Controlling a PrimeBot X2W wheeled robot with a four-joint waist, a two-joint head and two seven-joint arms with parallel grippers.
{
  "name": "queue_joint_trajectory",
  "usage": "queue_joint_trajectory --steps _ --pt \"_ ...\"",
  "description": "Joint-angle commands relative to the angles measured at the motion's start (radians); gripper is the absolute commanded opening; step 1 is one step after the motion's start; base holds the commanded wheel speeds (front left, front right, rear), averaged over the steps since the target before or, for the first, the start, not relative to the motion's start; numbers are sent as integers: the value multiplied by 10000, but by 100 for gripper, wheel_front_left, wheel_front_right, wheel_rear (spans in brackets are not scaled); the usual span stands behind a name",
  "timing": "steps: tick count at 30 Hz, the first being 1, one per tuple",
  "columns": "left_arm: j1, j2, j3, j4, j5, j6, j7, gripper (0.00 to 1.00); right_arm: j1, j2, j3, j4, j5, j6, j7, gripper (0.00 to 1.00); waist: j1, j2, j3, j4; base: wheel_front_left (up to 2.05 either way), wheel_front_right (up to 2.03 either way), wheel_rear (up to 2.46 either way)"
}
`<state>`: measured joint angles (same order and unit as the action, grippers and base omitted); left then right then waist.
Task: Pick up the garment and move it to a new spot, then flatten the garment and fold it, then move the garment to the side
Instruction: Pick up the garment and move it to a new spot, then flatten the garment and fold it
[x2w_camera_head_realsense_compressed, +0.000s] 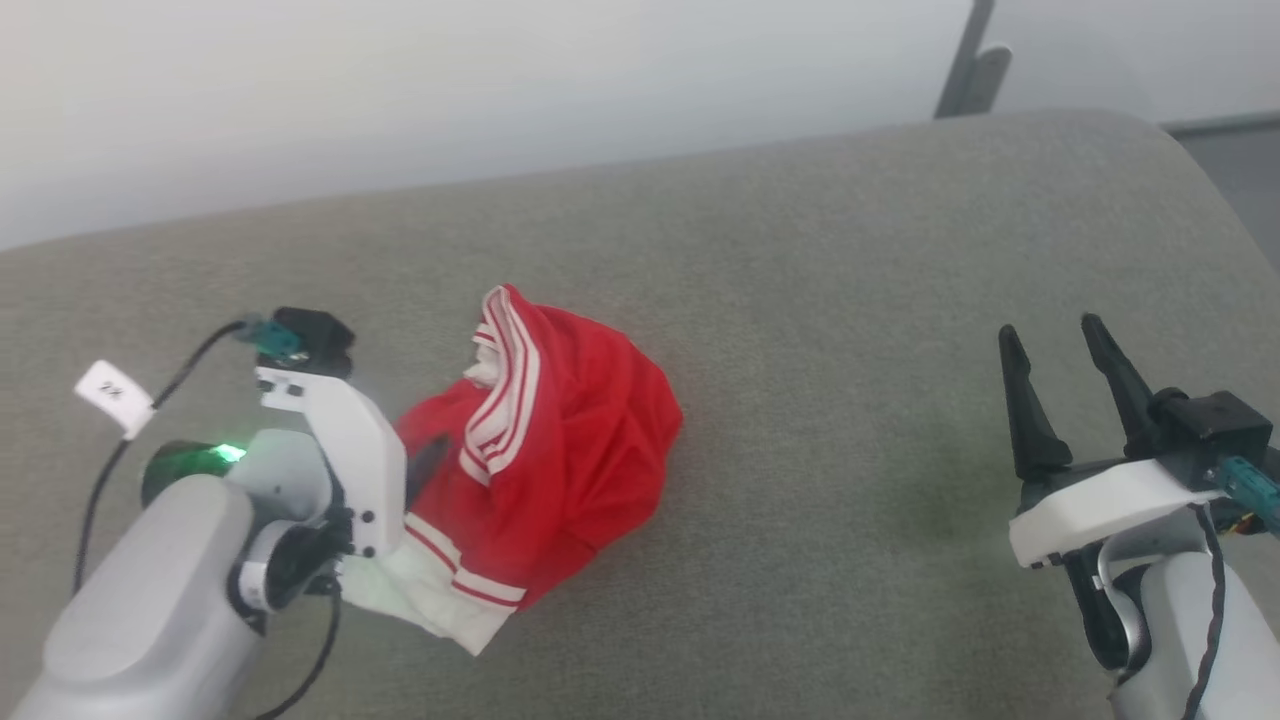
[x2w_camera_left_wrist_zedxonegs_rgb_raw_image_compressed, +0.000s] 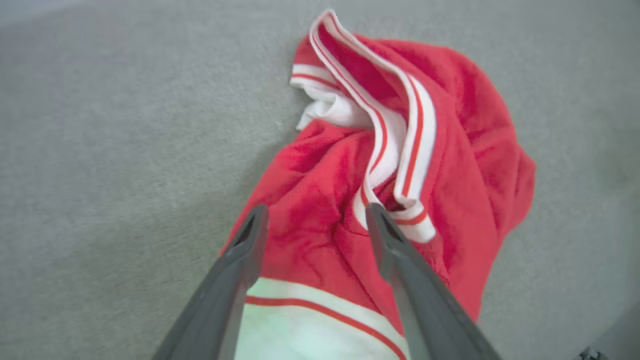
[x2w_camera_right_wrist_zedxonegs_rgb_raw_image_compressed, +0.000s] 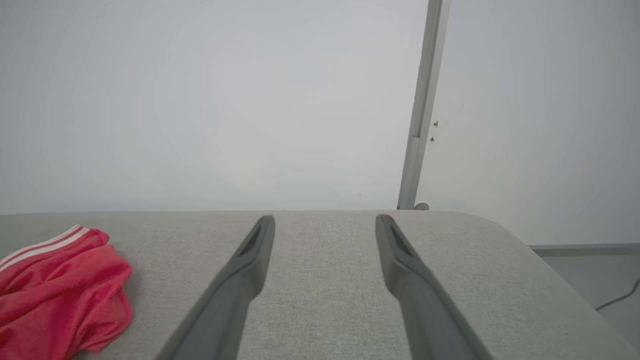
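Crumpled garment (x2w_camera_head_realsense_compressed: 590, 440) on grey cushion (x2w_camera_head_realsense_compressed: 850, 260); left gripper (x2w_camera_left_wrist_zedxonegs_rgb_raw_image_compressed: 316, 210), fingers spread, over it, possibly touching cloth; right gripper (x2w_camera_head_realsense_compressed: 1052, 330), fingers apart, well clear of it.

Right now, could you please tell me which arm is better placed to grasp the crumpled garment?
Left. The left gripper is open right over the garment, jaws straddling red cloth; the right gripper stands open over the grey surface, well apart from it.

The garment (x2w_camera_head_realsense_compressed: 570, 440) is soft red cloth with a fine mesh look, and its striped trim (x2w_camera_left_wrist_zedxonegs_rgb_raw_image_compressed: 410, 150) is ribbed knit. The tabletop (x2w_camera_head_realsense_compressed: 850, 300) wears matt grey woven fabric. The right gripper (x2w_camera_head_realsense_compressed: 1048, 326) has dark matt plastic fingers (x2w_camera_head_realsense_compressed: 1030, 420). The left forearm (x2w_camera_head_realsense_compressed: 150, 600) is smooth pale plastic.
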<state>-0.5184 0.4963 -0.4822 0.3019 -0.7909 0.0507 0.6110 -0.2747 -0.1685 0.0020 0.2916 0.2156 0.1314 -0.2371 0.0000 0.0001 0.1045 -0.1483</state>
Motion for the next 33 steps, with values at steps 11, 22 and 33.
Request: queue_joint_trajectory --steps 11,22,33 --pt "1574 917 1243 -1546 -27 -150 -2462 100 502 -22 -103 -188 -103 -14 178 100 0 -1 -960 980 0 0 0" --pt "4112 1416 3078 -2369 -57 77 -5936 100 950 66 -448 -317 -108 -14 188 100 0 -1 -1339 1598 0 0 0" --pt "5878 1455 3933 -2401 -235 -43 -7601 100 1173 84 -573 -460 -105 -14 276 100 0 -1 -1445 1850 0 0 0"
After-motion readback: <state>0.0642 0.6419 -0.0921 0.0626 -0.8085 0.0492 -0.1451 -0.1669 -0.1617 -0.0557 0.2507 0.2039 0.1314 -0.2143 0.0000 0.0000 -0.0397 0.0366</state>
